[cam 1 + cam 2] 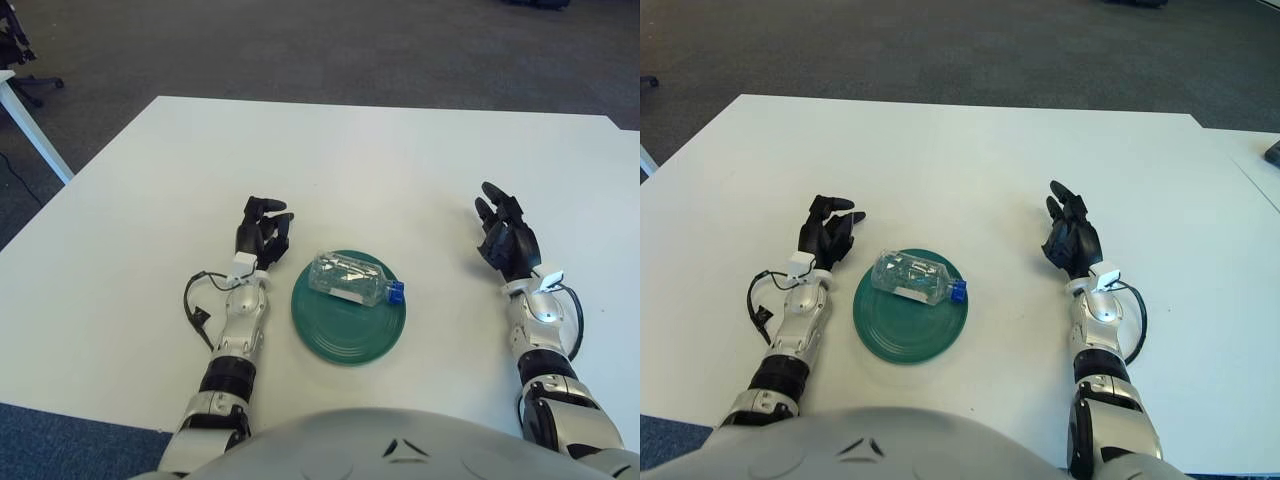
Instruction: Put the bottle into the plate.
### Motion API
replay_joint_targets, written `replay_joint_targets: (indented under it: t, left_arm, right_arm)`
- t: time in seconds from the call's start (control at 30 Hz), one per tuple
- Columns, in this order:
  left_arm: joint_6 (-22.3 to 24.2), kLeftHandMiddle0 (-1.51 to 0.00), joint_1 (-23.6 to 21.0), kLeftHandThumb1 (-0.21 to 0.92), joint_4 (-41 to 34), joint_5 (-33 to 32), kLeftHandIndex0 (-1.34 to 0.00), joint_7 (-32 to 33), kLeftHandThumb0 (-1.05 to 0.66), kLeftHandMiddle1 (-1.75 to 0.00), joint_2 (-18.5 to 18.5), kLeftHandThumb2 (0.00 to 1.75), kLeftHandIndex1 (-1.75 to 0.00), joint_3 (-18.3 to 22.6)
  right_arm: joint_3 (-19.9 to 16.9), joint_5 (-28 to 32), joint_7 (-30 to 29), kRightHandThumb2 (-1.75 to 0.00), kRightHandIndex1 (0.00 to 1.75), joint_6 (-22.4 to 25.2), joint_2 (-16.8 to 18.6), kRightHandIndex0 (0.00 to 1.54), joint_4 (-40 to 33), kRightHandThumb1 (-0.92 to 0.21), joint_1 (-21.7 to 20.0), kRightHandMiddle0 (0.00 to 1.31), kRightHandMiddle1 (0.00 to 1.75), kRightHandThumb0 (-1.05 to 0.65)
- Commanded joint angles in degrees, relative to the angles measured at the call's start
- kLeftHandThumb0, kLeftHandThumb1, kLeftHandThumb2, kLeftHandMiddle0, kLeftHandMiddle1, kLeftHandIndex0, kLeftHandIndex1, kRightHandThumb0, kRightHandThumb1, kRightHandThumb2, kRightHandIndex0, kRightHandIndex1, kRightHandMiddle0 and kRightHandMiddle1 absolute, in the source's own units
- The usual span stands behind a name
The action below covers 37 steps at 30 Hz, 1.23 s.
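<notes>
The clear plastic bottle (352, 279) already lies on its side in the green plate (345, 340) at lower centre, so the task looks done. Left hand (262, 235) and right hand (506, 238) flank it, fingers loose and empty.

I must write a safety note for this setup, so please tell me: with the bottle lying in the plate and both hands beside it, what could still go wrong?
1. The bottle lies on its side across the far part of the plate, so it might roll off onto the table.
2. The left hand shows close to the plate's left rim; moving it could nudge the plate.
3. The right hand is further away, so it seems a smaller risk.
</notes>
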Motion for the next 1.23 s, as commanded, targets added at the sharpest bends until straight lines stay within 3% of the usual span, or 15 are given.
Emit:
replay_joint_targets:
  t: [0.0,0.43,0.87,1.2]
  left_arm:
    - [4.9,-0.58,2.7,0.92,1.0,0.6,-0.23,1.0,-0.35,-0.78,-0.1,0.48,-1.7,0.5]
    - [10.6,-0.61,5.1,0.92,-3.1,3.5,-0.29,0.8,-0.36,-0.8,1.3,0.43,-1.65,-0.4]
    - [8.0,-0.65,8.3,0.92,-6.2,3.9,-0.34,1.4,-0.36,-0.84,-0.4,0.38,-1.59,-0.5]
    - [5.1,-0.64,11.2,0.92,-7.9,4.4,-0.31,2.3,-0.36,-0.88,-2.1,0.41,-1.62,-1.0]
  right_arm:
    - [0.6,0.2,0.5,-1.01,0.0,0.3,2.4,0.19,2.6,-0.92,4.7,0.0,0.45,-0.88]
    - [0.8,-0.1,1.3,-1.0,0.0,0.6,2.6,0.18,2.8,-0.92,5.3,0.0,0.44,-0.87]
    - [1.5,0.4,3.8,-0.92,0.01,1.6,3.2,0.2,0.6,-0.92,7.4,0.0,0.52,-0.82]
    - [2.5,0.6,0.8,-0.8,0.04,12.7,4.6,0.27,-7.9,-0.92,12.0,0.0,0.66,-0.72]
